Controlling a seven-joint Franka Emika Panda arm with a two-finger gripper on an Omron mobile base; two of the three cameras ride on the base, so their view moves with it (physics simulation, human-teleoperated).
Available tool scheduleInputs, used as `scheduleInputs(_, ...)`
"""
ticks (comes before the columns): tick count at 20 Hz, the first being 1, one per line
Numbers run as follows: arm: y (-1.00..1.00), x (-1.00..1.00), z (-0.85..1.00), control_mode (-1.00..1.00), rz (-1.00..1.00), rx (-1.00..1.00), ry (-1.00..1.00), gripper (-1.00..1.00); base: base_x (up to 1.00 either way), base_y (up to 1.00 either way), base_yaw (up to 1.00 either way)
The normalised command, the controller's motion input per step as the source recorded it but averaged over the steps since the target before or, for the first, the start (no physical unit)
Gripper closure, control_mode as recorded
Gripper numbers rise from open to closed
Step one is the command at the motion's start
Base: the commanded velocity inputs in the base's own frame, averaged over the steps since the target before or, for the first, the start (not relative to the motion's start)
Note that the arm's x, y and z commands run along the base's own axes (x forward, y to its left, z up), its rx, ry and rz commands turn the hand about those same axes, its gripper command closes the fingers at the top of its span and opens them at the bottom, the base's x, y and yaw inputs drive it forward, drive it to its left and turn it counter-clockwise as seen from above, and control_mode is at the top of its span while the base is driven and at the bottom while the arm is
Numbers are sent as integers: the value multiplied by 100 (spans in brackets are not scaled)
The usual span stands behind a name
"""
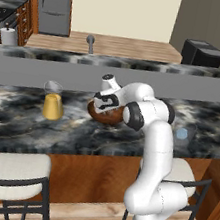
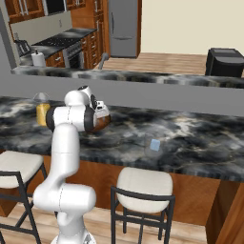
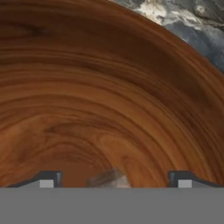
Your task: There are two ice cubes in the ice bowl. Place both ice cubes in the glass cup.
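Note:
The ice bowl [image 3: 109, 87], reddish-brown wood, spreads across the hand view at close range. My gripper [image 3: 116, 180] is down inside it and open. One pale ice cube [image 3: 107, 178] lies on the bowl's floor between the fingertips [image 3: 49, 179], touching neither. On the dark marble counter the ice bowl [image 1: 107, 116] [image 2: 104, 123] is partly hidden by my hand, with the gripper [image 1: 105, 107] [image 2: 101, 114] dipping into it. A glass pitcher [image 1: 53, 101] [image 2: 43, 110], yellow-orange in its lower part, stands to the left of the bowl.
The small clear glass cup with something pale blue in it stands right of the bowl on the counter [image 1: 18, 122]. A raised grey ledge [image 1: 47, 73] runs behind. White-seated stools [image 1: 18, 168] [image 2: 143, 183] stand below the counter's front edge.

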Motion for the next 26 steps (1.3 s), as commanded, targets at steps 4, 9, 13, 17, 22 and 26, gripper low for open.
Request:
scheduleInputs(4,0,0,-66,-100,0,-2,-1,100,0,0,0)
scheduleInputs(9,0,-3,0,-100,0,0,-1,100,0,0,0)
scheduleInputs(13,0,-41,-1,-100,0,0,0,100,0,0,0)
scheduleInputs(17,0,-59,-2,-100,0,0,0,100,0,0,0)
scheduleInputs(22,0,-40,51,-100,-1,0,-9,100,0,0,0)
scheduleInputs(26,-9,-22,100,-100,-5,1,-5,100,0,0,0)
